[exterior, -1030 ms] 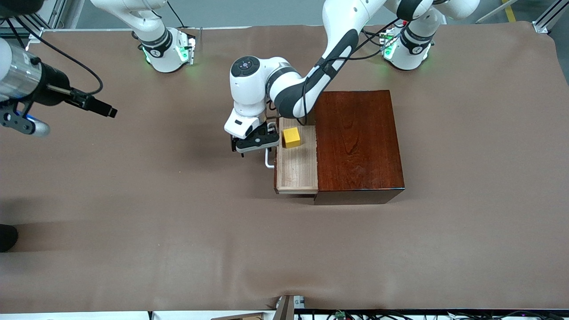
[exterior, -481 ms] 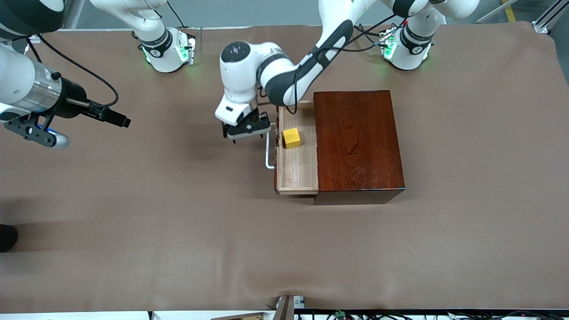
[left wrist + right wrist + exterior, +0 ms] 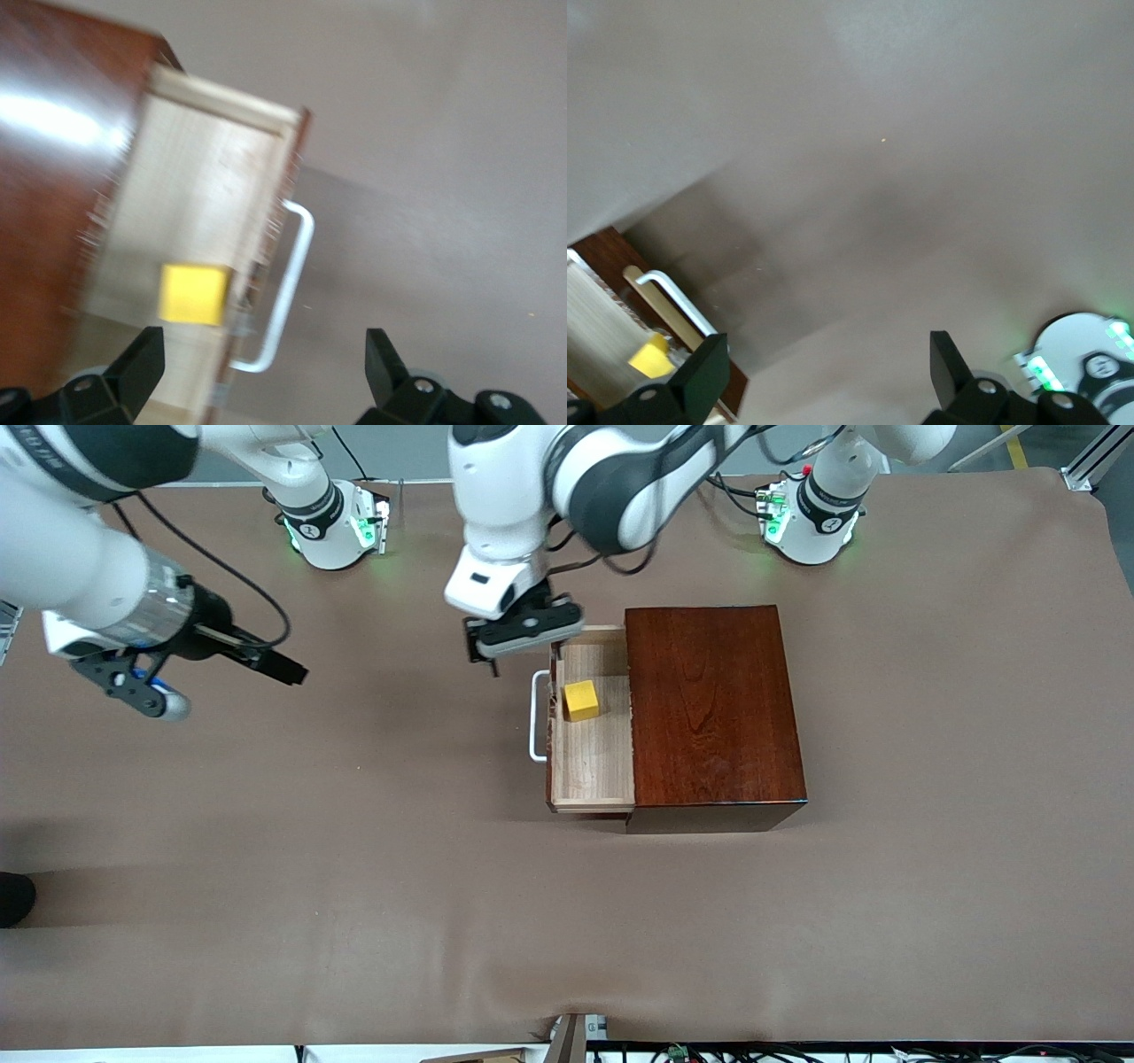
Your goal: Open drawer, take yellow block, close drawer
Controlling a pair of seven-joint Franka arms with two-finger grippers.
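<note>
Brown cloth covers your bench (image 3: 266, 921). You have one open drawer (image 3: 592, 771), one yellow block (image 3: 581, 699), and two grippers, left (image 3: 523, 631) and right (image 3: 133, 682), fingers released.

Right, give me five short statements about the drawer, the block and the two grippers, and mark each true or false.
1. The drawer stands pulled out of the wooden box. True.
2. The yellow block lies on the table beside the box. False: it sits inside the drawer.
3. The left gripper holds the white handle. False: it is open, up in the air, off the handle.
4. The right gripper is open over bare table. True.
5. The block is in a gripper. False: neither gripper touches it.
</note>
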